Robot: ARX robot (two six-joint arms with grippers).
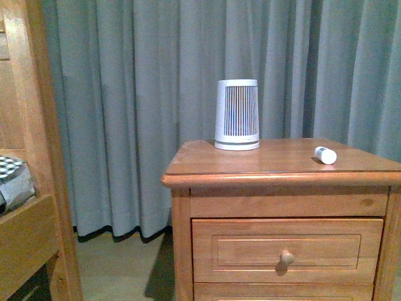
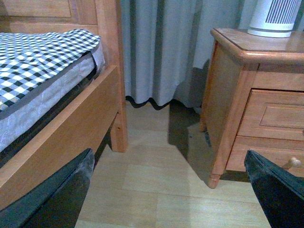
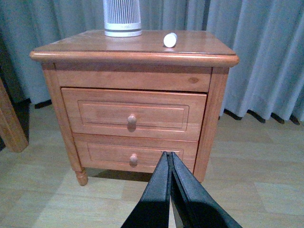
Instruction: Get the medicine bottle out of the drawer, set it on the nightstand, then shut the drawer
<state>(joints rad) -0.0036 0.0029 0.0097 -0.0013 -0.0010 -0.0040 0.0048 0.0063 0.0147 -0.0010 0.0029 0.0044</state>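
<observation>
white medicine bottle point(image 1: 325, 155) lies on its side on the nightstand point(image 1: 263, 164) top near the right edge, and the drawer point(image 3: 133, 113) looks shut. right gripper point(image 3: 170, 164) is pressed together, left gripper point(image 2: 166, 190) spread. a bump could roll the bottle off.

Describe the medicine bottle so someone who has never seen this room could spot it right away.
Find the reddish-brown two-drawer nightstand in front of the grey-blue curtain. On its top, toward the right edge, the medicine bottle lies on its side. It is tiny, smooth and white, unlike the large ribbed white cylinder standing upright further back.
</observation>
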